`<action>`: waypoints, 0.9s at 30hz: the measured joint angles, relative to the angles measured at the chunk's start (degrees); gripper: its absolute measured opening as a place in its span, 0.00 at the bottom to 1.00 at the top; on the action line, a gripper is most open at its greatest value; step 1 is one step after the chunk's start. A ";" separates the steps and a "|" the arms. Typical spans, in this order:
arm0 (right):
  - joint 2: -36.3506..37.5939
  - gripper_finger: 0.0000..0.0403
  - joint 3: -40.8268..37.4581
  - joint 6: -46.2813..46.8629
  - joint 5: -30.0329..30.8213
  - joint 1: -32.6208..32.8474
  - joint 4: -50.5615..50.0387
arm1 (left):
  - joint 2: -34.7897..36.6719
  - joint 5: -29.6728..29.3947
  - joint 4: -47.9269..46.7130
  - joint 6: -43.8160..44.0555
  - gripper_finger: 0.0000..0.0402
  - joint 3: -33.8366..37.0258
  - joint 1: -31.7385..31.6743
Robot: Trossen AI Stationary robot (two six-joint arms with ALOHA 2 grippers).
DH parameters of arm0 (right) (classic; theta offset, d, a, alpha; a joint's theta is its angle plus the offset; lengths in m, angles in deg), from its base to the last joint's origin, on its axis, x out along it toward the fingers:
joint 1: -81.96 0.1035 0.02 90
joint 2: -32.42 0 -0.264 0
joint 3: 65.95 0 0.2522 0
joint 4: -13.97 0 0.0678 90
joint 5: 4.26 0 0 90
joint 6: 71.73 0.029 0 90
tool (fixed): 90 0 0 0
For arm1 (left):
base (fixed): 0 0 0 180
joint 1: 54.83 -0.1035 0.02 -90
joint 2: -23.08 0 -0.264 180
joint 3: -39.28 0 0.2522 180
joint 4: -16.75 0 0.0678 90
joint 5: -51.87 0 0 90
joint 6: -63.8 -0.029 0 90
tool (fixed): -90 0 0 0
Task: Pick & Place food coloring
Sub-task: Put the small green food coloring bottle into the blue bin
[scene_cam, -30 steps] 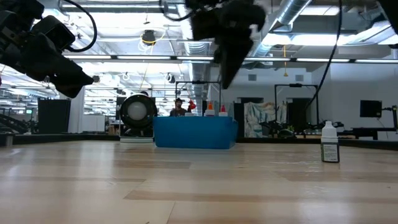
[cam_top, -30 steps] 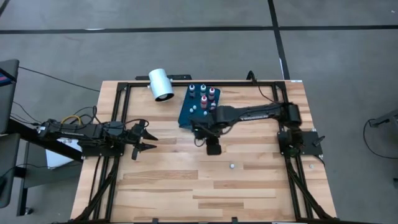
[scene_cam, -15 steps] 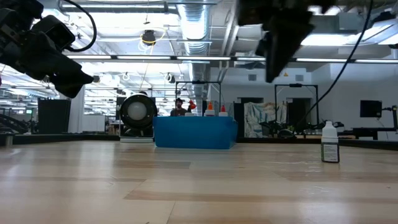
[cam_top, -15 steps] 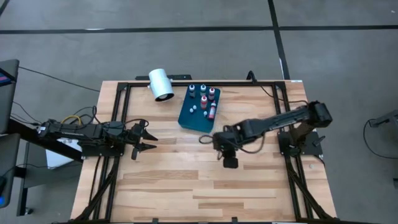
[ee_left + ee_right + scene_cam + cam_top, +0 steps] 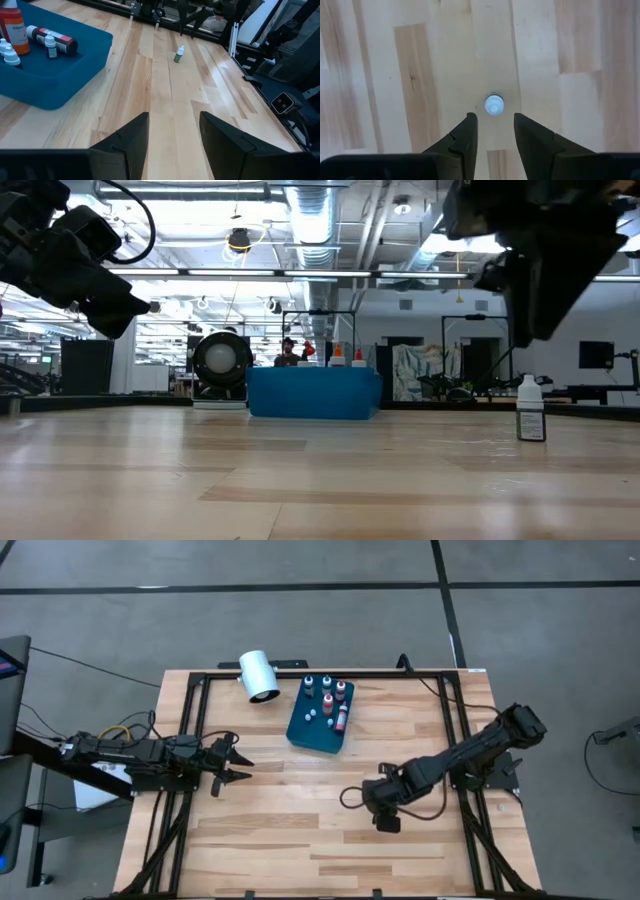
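Observation:
A small pale food coloring bottle (image 5: pixel 494 105) stands upright and alone on the wooden table, also seen in the low view (image 5: pixel 530 410) and the left wrist view (image 5: pixel 178 54). My right gripper (image 5: pixel 492 119) hangs open above it, pointing down, with one fingertip on each side of the cap and clear of it. In the high view this gripper (image 5: pixel 386 816) hides the bottle. Several more bottles stand in the blue tray (image 5: pixel 305 730), and one (image 5: pixel 341 720) lies on its side. My left gripper (image 5: pixel 228 766) waits open at the table's left.
A white cylinder (image 5: pixel 259 675) lies at the far edge, left of the tray. Black frame rails (image 5: pixel 200 720) run along the table's left, right and far sides. Bare wood spreads between the tray and the near edge.
My right gripper has swung from beside the blue tray toward the table's near and right edges, sinking a little and rolling, and now hangs over the lone bottle. Its fingers have stayed apart. The bottle has not moved.

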 joint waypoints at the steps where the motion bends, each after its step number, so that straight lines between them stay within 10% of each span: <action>1: 0.00 0.29 -0.52 0.38 0.00 0.27 0.81 | 0.00 0.01 0.03 0.33 0.42 0.00 0.00; 27: -7.02 0.49 -1.67 0.81 1.11 -0.19 4.90 | 0.00 -0.06 -0.17 1.27 0.42 0.00 0.00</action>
